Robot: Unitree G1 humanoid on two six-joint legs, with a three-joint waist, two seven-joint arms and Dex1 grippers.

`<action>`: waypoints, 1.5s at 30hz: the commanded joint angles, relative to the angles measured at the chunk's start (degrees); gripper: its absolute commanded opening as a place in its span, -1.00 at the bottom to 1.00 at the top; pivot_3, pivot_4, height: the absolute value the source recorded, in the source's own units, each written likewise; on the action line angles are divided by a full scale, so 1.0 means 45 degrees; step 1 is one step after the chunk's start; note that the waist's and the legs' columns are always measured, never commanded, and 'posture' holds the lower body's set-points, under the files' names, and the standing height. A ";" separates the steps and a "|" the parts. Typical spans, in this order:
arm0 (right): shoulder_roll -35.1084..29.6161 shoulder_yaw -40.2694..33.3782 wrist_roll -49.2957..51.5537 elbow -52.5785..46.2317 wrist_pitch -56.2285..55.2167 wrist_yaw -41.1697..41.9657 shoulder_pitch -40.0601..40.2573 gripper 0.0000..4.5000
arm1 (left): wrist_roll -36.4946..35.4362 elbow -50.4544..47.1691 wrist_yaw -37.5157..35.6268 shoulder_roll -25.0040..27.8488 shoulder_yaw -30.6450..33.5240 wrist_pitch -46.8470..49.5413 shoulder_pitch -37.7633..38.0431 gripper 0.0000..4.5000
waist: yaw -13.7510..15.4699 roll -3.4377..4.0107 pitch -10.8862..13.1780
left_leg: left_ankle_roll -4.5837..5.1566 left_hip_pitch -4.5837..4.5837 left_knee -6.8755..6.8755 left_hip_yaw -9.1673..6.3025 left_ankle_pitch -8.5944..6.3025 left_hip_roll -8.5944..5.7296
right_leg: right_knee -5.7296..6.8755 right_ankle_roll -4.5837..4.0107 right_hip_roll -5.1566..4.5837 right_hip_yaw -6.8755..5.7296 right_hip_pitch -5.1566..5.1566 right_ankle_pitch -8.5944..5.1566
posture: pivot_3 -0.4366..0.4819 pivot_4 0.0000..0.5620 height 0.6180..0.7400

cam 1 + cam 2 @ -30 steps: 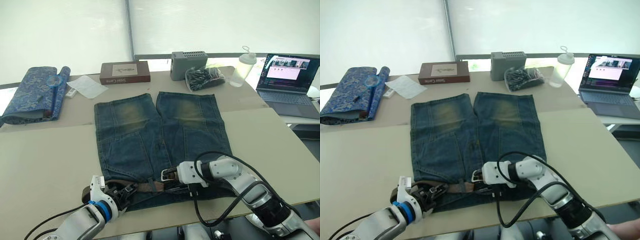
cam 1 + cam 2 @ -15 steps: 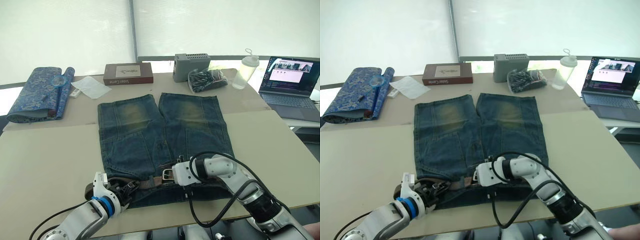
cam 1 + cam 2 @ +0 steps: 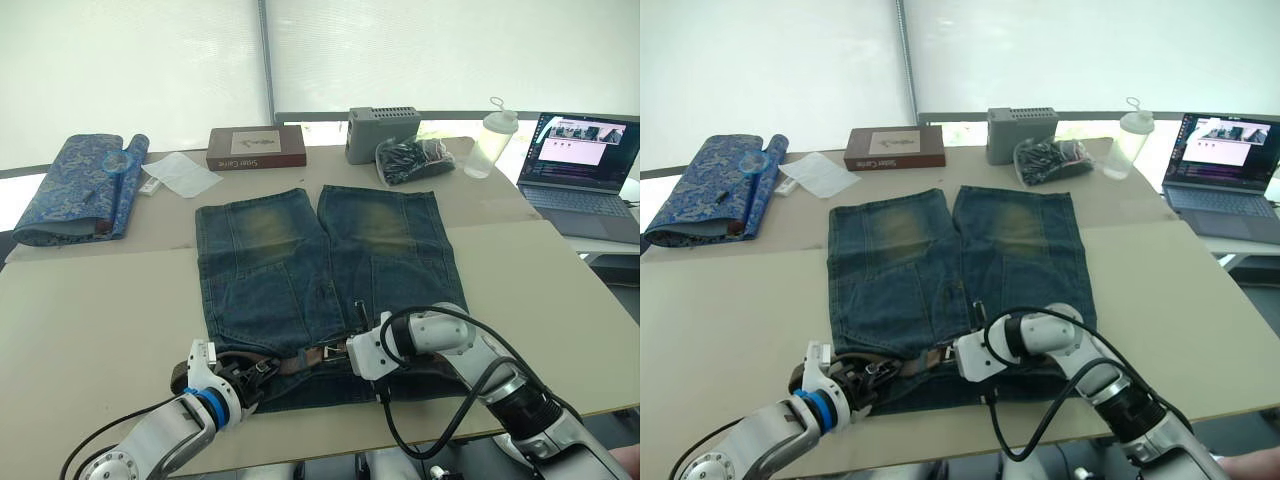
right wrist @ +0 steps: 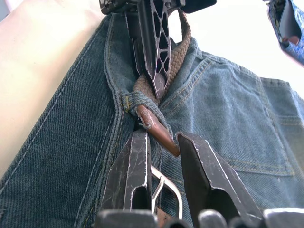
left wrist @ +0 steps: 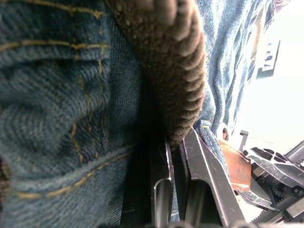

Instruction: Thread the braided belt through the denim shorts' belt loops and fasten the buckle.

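Hidden: braided belt [image 3: 300, 361] mostly covered by both grippers along waistband; only short brown stretch seen between them. Belt tip [image 4: 159, 134] poked out of a belt loop [image 4: 135, 100] in right wrist view. Buckle [image 4: 166, 186] partly cut off behind right fingers [image 4: 133, 166].
Left gripper [image 3: 243, 373]: at near-left waistband corner, fingers together, clamped on braided belt and denim edge; close-up in left wrist view showed belt weave [image 5: 183, 71] pinched at fingertip.
Right gripper [image 4: 161, 149]: near waistband middle, fingers slightly apart, straddling belt tip; firm contact hard to tell.
Denim shorts [image 3: 325, 270]: flat on table [image 3: 90, 300], legs pointing away, waistband at near edge.
Around: blue patterned rolled cloth [image 3: 75, 185] far left; paper sheet [image 3: 180, 173], brown box [image 3: 257, 147], grey box [image 3: 383, 133], black bag [image 3: 415, 158], bottle [image 3: 493, 135] along far side; laptop [image 3: 580, 160] on side surface, far right.
In the way: black cable [image 3: 440, 400] looped over near-right leg by right arm.
Room: bare tabletop either side of shorts; waistband just beside near table edge.
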 commanded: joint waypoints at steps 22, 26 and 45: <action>0.1389 -0.0367 0.0595 0.1007 0.1307 -0.0278 -0.1048 -1.00 | 0.2844 0.0998 -1.2510 0.9700 0.3625 0.4681 -0.2133 0.90 | -0.0514 -0.0072 0.0117 | -0.0057 -0.0152 -0.0106 -0.0020 0.0057 0.0013 | 0.0051 -0.0160 0.0118 -0.0074 -0.0253 0.0035 | -0.05 -0.47 1.00; 0.1412 -0.0433 0.0731 0.1013 0.1476 -0.0207 -0.1239 -1.00 | 0.5969 -0.0886 -1.3721 0.9350 0.1926 0.3445 -0.2951 0.78 | -0.0525 -0.0045 0.0137 | -0.0047 -0.0172 -0.0116 -0.0018 0.0043 0.0017 | 0.0035 -0.0156 0.0030 -0.0056 -0.0270 0.0033 | -0.05 -0.47 1.00; 0.0224 -0.0964 0.1109 -0.0752 0.2575 -0.0429 -0.0239 -1.00 | 1.7478 -0.0422 -1.8716 0.9567 -0.2352 -0.2838 -0.0154 -0.99 | -0.0469 -0.0049 0.0135 | -0.0031 -0.0315 -0.0113 -0.0016 0.0029 0.0035 | 0.0047 -0.0173 0.0017 0.0010 -0.0421 0.0047 | -0.05 -0.47 1.00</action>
